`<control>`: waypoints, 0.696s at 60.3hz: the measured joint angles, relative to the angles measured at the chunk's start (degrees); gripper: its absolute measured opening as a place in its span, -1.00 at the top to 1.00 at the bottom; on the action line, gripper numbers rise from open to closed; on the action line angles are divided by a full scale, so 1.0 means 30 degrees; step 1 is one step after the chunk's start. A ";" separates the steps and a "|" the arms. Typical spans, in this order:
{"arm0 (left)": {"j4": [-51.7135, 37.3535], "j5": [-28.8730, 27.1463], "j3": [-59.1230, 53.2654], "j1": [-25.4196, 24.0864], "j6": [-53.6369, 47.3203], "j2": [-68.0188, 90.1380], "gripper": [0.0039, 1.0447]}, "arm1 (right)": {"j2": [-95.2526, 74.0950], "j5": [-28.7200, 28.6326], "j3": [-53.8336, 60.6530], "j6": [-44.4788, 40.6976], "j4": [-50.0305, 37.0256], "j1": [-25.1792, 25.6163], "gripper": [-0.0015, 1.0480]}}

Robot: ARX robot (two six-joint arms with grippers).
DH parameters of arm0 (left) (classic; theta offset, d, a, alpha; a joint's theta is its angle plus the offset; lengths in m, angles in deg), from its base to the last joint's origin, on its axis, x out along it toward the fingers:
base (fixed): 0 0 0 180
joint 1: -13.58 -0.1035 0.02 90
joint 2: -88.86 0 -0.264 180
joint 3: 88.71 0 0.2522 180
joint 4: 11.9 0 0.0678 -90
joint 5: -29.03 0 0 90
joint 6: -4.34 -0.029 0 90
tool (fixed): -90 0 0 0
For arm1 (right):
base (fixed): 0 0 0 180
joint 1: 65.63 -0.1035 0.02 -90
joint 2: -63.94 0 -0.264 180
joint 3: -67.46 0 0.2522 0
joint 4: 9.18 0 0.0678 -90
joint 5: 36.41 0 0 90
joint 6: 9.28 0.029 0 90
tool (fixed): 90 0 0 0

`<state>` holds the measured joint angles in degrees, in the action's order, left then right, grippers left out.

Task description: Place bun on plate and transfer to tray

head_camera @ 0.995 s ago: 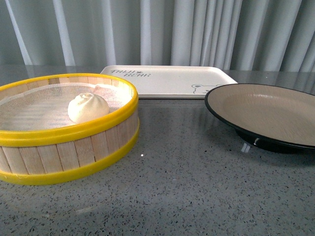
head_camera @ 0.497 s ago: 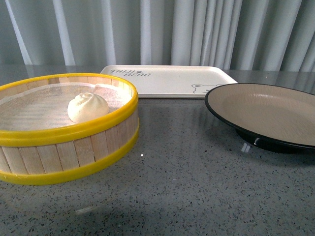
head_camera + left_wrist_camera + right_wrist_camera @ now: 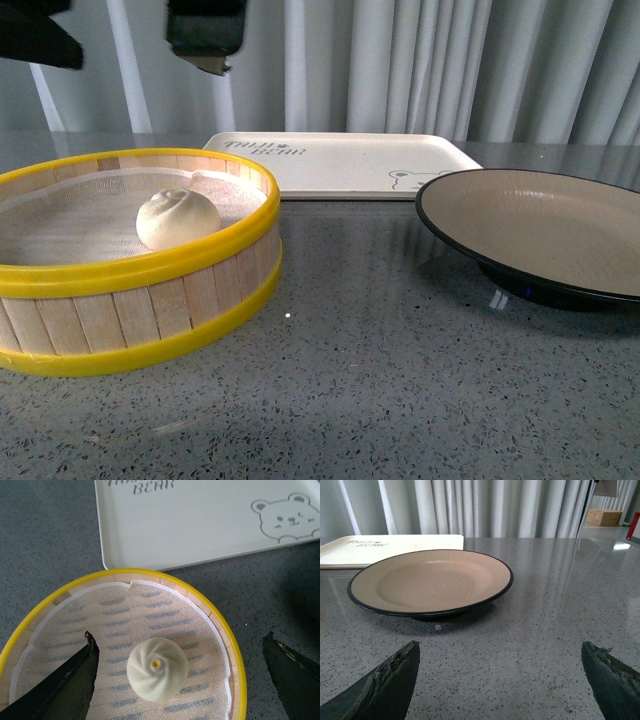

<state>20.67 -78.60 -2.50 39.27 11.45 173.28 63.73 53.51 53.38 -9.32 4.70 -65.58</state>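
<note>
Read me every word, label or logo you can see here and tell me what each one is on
"BEAR": dark lettering on the tray, clear in the left wrist view.
A second line of lettering beside it: cut off in the left wrist view, too blurred in the front view to read.
Bear drawing on the same tray: a picture, no words.
The plate, bun and steamer basket carry no text.

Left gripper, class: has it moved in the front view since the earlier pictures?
Yes. Out of view before, the black left gripper now shows at the top edge, open, above the yellow-rimmed wooden steamer basket.
</note>
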 joint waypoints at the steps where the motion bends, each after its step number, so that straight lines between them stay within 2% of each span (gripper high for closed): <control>1: 0.0262 -0.0015 0.0291 0.0058 -0.0015 0.0291 -0.88 | 0.0000 0.0000 0.0000 0.0000 0.0000 0.0000 -0.83; 11: 0.1428 -0.0226 0.1457 0.0160 -0.0299 0.1829 -0.88 | 0.0000 0.0000 0.0000 0.0000 0.0000 0.0000 -0.83; 42: 0.2521 -0.0546 0.1005 -0.0889 -0.0189 0.2732 -0.88 | 0.0000 0.0000 0.0000 0.0000 0.0000 0.0000 -0.83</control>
<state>28.24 -80.24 0.51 36.60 10.88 181.48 63.73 53.51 53.38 -9.32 4.70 -65.58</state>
